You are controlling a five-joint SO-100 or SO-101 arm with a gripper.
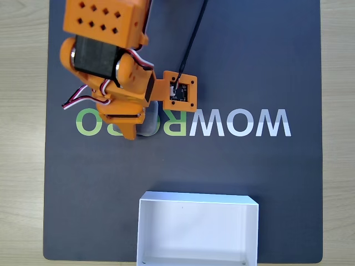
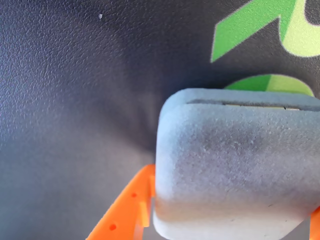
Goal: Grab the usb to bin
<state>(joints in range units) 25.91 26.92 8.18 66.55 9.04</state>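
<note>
The usb [image 2: 235,160] is a matte grey block with rounded corners, lying over the green lettering of the dark mat. It sits between the orange fingers [image 2: 127,210] of my gripper [image 2: 234,192], which press against its left side and right corner. In the fixed view only a sliver of the usb [image 1: 150,123] shows beside the orange gripper [image 1: 141,130], which points down at the mat. The bin [image 1: 166,202], a white shallow box, stands at the mat's near edge, well below the gripper. Whether the usb is lifted off the mat cannot be told.
The dark mat [image 1: 266,66] carries large "WOWROBO" lettering [image 1: 244,123] across its middle. A wrist camera board [image 1: 183,90] with a black cable sticks out to the right of the arm. Pale wooden tabletop [image 1: 22,133] borders the mat on both sides.
</note>
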